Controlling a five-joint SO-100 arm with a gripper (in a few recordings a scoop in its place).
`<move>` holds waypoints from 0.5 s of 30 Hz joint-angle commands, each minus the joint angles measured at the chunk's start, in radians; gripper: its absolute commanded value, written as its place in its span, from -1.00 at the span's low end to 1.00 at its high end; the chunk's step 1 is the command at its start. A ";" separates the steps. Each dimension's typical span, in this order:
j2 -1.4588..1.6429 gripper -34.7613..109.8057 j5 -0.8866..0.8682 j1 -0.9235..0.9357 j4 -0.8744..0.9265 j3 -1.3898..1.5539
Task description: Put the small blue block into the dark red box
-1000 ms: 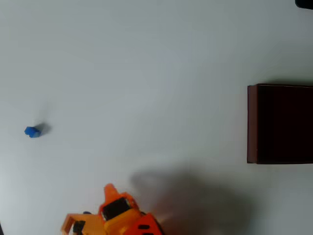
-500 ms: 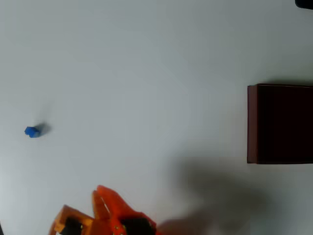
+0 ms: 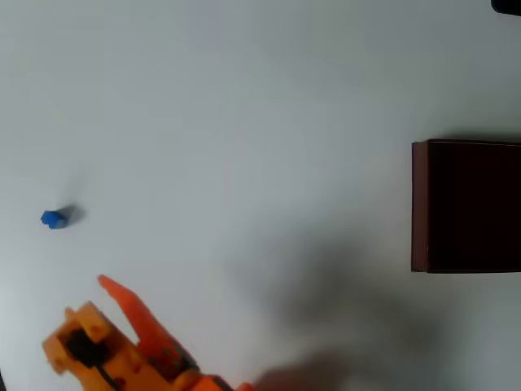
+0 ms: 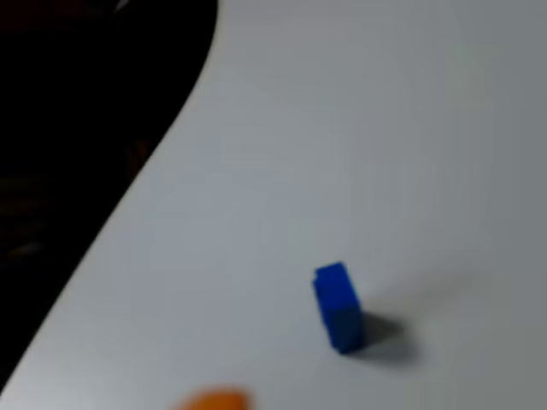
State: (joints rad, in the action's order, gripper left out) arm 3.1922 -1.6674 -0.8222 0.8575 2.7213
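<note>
- The small blue block [image 3: 54, 218] is seen lying on the bare white desk [image 3: 244, 122] near its left edge in the overhead view, resting on the surface and held by nothing.
- The dark red box [image 3: 466, 206] is set at the right edge of the desk, well apart from the block, with its dark interior open upward.
- The orange gripper [image 3: 102, 314] is placed near the bottom-left corner of the desk, below the block and not touching it; one pointed finger [image 3: 134, 314] is aimed up and left.
- The jaws appear to be spread apart, with the second jaw seen as the blockier orange part beside the pointed finger; nothing is held between them.
- In the wrist view the block [image 4: 338, 306] is seen ahead on the desk, with an orange fingertip [image 4: 214, 400] at the bottom edge.
- The step in hand is judged to be the approach to the block.
- The jaws should be brought to either side of the block, centred and lowered close to the desk, before being closed.
- Because the block is so tiny, it could easily be nudged away by a fingertip, so a slow descent is advised.
</note>
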 commanded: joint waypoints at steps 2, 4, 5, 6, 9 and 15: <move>-0.135 -0.23 -0.063 -0.040 -0.075 -0.072; -0.250 -0.22 -0.074 -0.051 -0.038 -0.152; -0.316 -0.20 -0.075 -0.055 -0.012 -0.201; -0.376 -0.20 -0.069 -0.060 -0.003 -0.244; -0.482 -0.17 -0.044 -0.078 -0.071 -0.281; -0.604 -0.14 -0.058 -0.100 -0.350 -0.201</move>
State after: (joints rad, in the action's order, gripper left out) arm 2.6430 -1.7104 -0.8958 0.6075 2.5188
